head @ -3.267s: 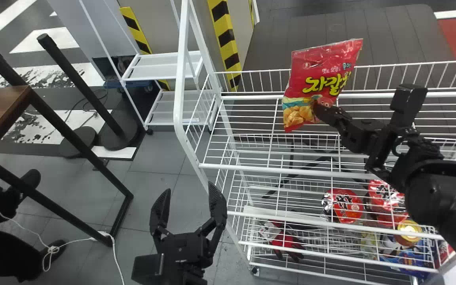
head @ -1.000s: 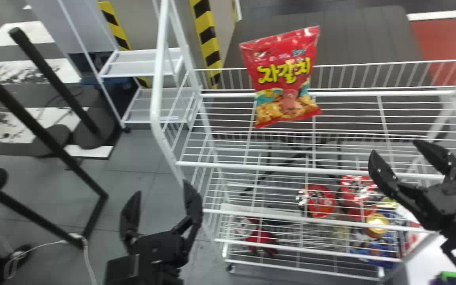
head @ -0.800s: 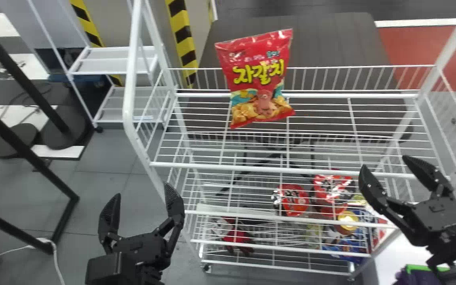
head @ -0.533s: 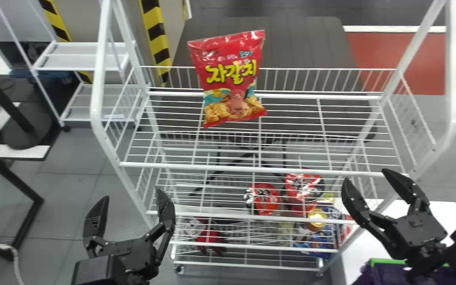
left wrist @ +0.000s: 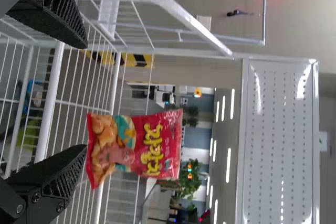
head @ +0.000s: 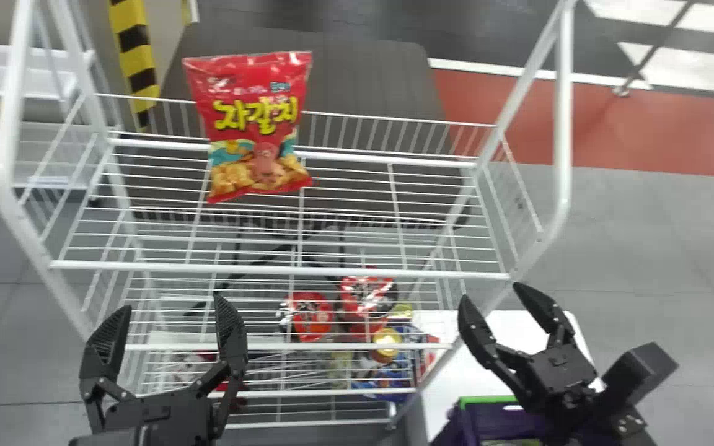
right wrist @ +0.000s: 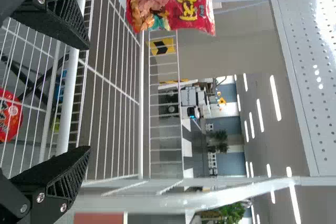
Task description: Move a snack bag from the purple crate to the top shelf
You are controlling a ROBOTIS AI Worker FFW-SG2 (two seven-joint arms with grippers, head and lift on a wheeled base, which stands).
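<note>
The red snack bag (head: 251,124) stands upright on the top shelf (head: 344,269) of the white wire rack, toward its left part, against the back rail. My left gripper (head: 168,328) is open in front of the rack's lower left. Open too, my right gripper (head: 498,310) is at the rack's front right corner, above the purple crate (head: 499,424). In the left wrist view the snack bag (left wrist: 134,148) is beyond the spread fingers of my left gripper (left wrist: 84,95). The right wrist view has the bag (right wrist: 170,1) farther off, away from my right gripper (right wrist: 86,98).
Lower shelves hold red-lidded cups (head: 312,316) and several other packages. A white surface (head: 450,371) lies right of the rack, under the crate. White posts (head: 563,124) rise at both rack ends, and another white rack (head: 16,74) is at the far left.
My right gripper let go of the bag, which stands on the shelf, and drew back toward the crate. The head view has turned right, so the rack and bag shifted left in it.
</note>
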